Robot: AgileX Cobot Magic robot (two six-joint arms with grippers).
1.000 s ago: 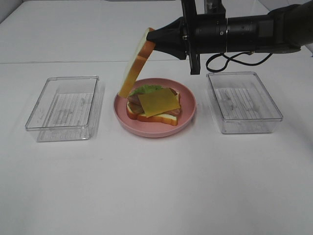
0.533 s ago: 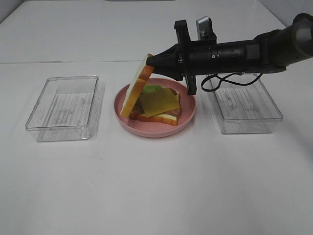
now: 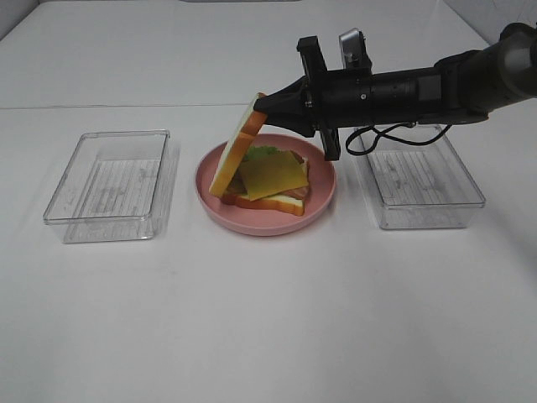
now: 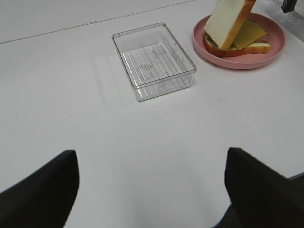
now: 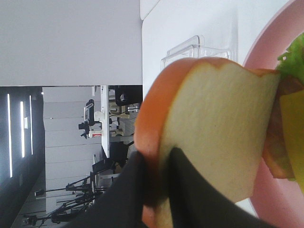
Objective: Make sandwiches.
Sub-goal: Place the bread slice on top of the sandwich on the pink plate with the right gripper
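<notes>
Bread forms the top of the scene's action: a white bread slice (image 3: 237,149) with orange-brown crust hangs steeply tilted at the centre of the exterior high frame, its upper corner clamped between the fingers of the right gripper (image 3: 262,107), which reaches in from the upper right. The slice's lower edge comes down at the left side of the stack on the round pink plate (image 3: 323,195); whether it touches cannot be told. That stack shows a yellow cheese square (image 3: 273,174) on top, green lettuce (image 3: 263,153) peeking out behind it, a thin band of pink ham (image 3: 294,194) under the cheese, and a bottom bread slice (image 3: 270,204) resting on the plate. In the right wrist view the dark fingers (image 5: 190,194) pinch the crust edge of the held slice. A clear plastic tray (image 3: 109,185) sits left of the plate, another tray (image 3: 418,175) right of it, partly under the arm. The left gripper (image 4: 152,190) hovers over bare white table (image 3: 268,319), jaws spread wide apart, well away from the plate.
</notes>
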